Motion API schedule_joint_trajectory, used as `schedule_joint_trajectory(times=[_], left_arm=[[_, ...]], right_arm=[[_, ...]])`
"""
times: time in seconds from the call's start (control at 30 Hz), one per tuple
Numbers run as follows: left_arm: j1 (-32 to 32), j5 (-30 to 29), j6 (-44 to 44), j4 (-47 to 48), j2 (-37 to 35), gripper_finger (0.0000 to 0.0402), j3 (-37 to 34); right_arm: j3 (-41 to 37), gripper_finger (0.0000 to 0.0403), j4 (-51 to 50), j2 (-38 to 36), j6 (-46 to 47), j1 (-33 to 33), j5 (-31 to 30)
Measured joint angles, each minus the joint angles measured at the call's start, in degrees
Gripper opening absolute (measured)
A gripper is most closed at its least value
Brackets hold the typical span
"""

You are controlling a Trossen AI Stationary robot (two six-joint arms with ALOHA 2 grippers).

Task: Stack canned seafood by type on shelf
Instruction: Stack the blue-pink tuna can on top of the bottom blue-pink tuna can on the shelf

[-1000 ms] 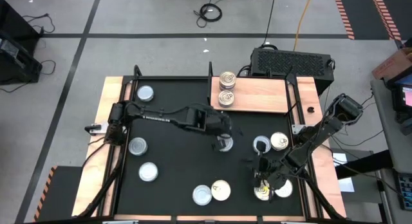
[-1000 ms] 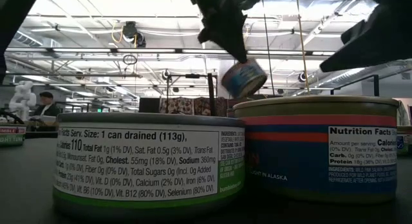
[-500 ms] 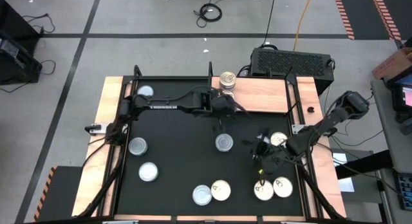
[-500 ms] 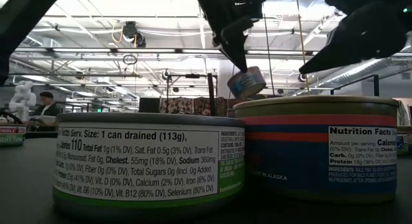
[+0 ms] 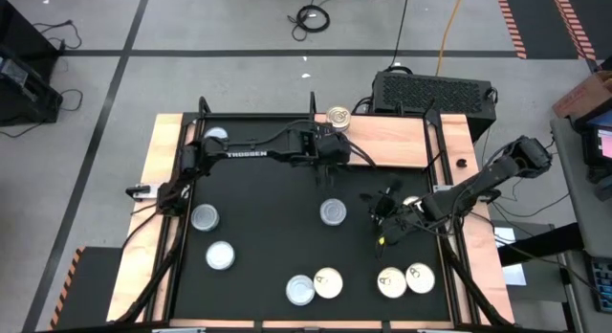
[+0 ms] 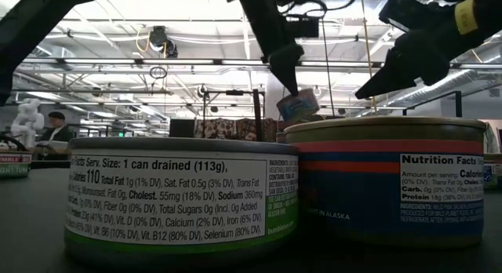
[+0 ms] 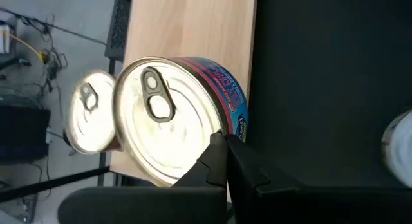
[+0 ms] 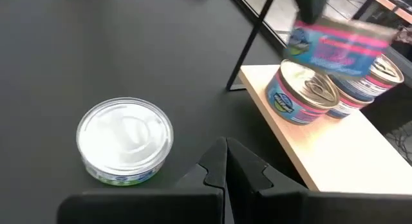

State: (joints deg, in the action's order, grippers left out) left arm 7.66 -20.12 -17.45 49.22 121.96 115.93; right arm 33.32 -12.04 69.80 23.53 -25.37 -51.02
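My left gripper (image 5: 330, 149) is shut on a cream-gold pull-tab tin (image 7: 174, 121) with a blue and red label. It hangs above the left end of the light-brown shelf (image 5: 392, 142). The tin also shows in the low view (image 6: 298, 107) and, blurred, in the right wrist view (image 8: 338, 40). Three like tins (image 8: 302, 92) (image 8: 376, 73) stand on their bottoms on the shelf below and behind it, two of them stacked. My right gripper (image 5: 381, 216) is shut and empty above the black table, right of a silvery tin (image 5: 332, 211). My left gripper holds the pull-tab tin at its edge (image 7: 209, 137), on the side nearest the fingers; the fingers hide the exact spot. They come from above, slanting down (image 6: 284, 65). The tin hangs tilted below them, clear of the shelf and of the tins on it.
Silvery tins stand at the table's left (image 5: 204, 216) (image 5: 220, 256) (image 5: 215, 137). A silvery and a gold tin stand at the near edge (image 5: 299, 290) (image 5: 330, 283), two gold ones near right (image 5: 390, 282) (image 5: 419, 277). A black box (image 5: 430, 89) sits behind the shelf.
My left gripper has carried the pull-tab tin from over the table's middle toward the far edge, to the shelf's left end; the tin stays tilted and lifted. My right gripper has moved from the near-right tins toward the far edge, empty.
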Motion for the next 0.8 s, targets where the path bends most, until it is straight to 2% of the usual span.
schedule_joint_trajectory(times=[0.8], left_arm=[[2.10,-0.32,-2.13,-0.96,3.16,0.0000,-0.08]], right_arm=[[0.00,0.0000,0.68,0.04,-0.22,0.70,0.36]])
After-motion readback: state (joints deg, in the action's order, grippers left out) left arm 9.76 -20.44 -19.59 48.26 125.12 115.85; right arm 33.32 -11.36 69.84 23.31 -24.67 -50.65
